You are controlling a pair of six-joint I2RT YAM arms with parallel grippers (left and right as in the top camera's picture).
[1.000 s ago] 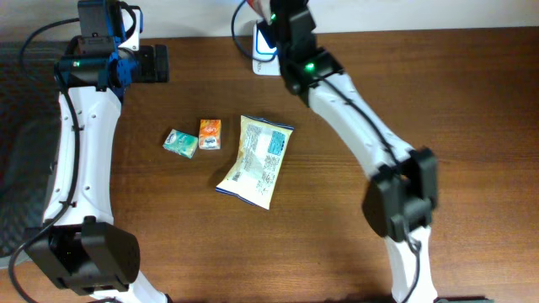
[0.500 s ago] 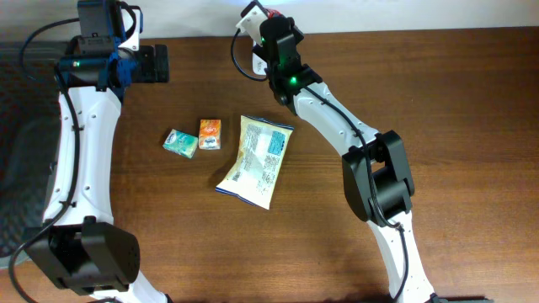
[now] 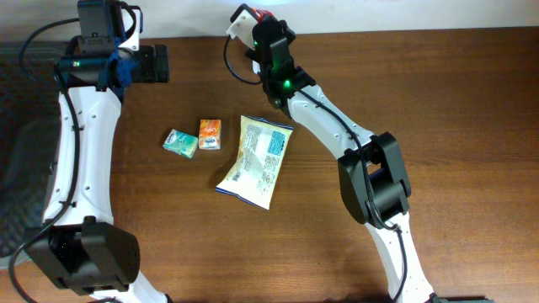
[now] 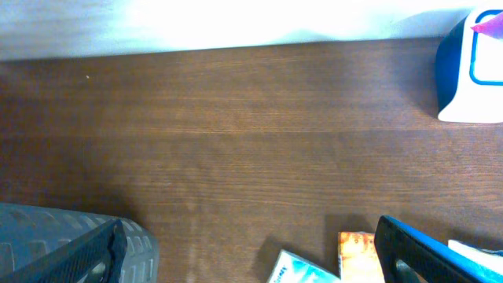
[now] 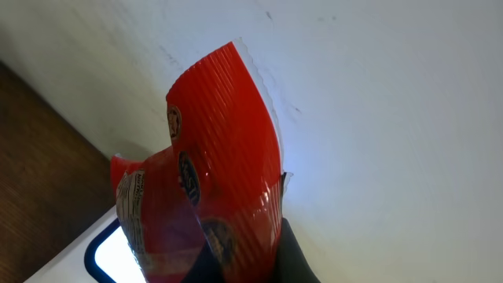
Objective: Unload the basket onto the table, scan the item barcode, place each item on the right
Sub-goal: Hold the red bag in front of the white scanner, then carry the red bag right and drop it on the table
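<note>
Pinching a red packet (image 5: 224,157) in the closed fingers of the right gripper (image 3: 259,23), just above the white-and-blue scanner (image 4: 471,71) at the far edge of the table (image 3: 438,126), with the left gripper (image 4: 251,251) hanging wide open, well apart from the pale snack bag (image 3: 257,160) lying mid-table.

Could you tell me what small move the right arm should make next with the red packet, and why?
Probably a slight turn of the red packet, so its printed label faces the scanner window. The right gripper grips the packet right over the scanner, but in the wrist view the label seems angled sideways rather than down at the window.
</note>
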